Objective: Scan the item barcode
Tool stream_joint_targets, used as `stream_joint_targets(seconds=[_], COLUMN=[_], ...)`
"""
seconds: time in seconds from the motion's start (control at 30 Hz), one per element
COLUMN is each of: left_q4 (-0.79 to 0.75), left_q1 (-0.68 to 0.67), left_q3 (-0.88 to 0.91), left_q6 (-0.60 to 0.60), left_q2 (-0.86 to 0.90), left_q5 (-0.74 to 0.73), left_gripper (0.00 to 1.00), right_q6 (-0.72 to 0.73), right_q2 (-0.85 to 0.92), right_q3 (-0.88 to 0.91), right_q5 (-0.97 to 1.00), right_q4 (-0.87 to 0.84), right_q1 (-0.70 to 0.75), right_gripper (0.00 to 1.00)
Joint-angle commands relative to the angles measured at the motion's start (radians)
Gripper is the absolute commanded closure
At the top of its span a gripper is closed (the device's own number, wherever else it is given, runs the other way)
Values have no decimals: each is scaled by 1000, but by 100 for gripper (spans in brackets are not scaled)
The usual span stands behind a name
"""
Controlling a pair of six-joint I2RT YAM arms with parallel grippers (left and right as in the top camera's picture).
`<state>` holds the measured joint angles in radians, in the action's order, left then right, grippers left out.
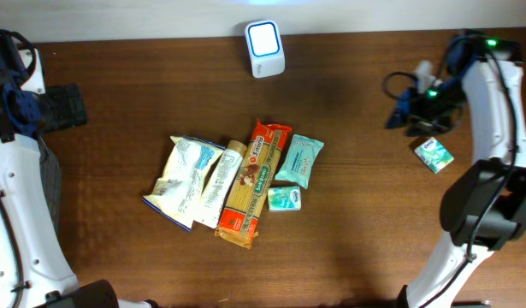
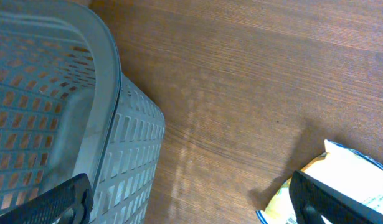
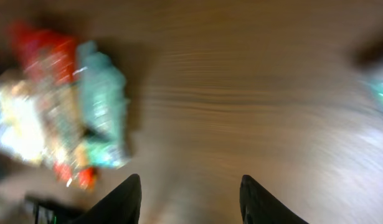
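As my right end effector (image 3: 190, 186) hangs half-open and empty | left end effector (image 2: 188, 196) wide, idle | best I lift the small teal pack (image 1: 285, 198) alone, barcode facing the scanner (image 1: 265, 48).

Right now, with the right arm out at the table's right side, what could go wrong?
The packets in the central pile overlap, so a grasp may drag neighbours. The small teal packet lies close to the right arm and could get knocked. The blurred right wrist view hampers aiming.
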<state>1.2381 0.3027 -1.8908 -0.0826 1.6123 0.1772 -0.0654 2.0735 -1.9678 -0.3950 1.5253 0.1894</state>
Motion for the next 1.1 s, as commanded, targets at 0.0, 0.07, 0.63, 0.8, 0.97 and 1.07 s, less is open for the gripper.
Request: stream_joint_targets(seconds=[0.0, 0.07, 0.63, 0.8, 0.97, 1.07], left_q4=[-2, -2, -2, -2, -2, -2], left_q1=[2, 2, 2, 2, 2, 2], left_q3=[-6, -6, -6, -6, -6, -6], left_q6=[0, 0, 0, 0, 0, 0], left_q2=[-12, -12, -12, -12, -12, -12], left_q5=[11, 11, 11, 11, 11, 11], left_gripper=[1, 1, 1, 1, 1, 1], right_q6=[-230, -314, 61, 386, 569, 518], right_q2=[-6, -6, -6, -6, -6, -6], right_q3=[-16, -14, 443, 469, 531, 530], right_q5=[-150, -142, -102, -90, -31, -80], right_q4=[16, 16, -461, -584, -662, -600], right_q1=[-185, -321, -628, -674, -719, -717], right_gripper=[50, 49, 32, 46, 59, 60])
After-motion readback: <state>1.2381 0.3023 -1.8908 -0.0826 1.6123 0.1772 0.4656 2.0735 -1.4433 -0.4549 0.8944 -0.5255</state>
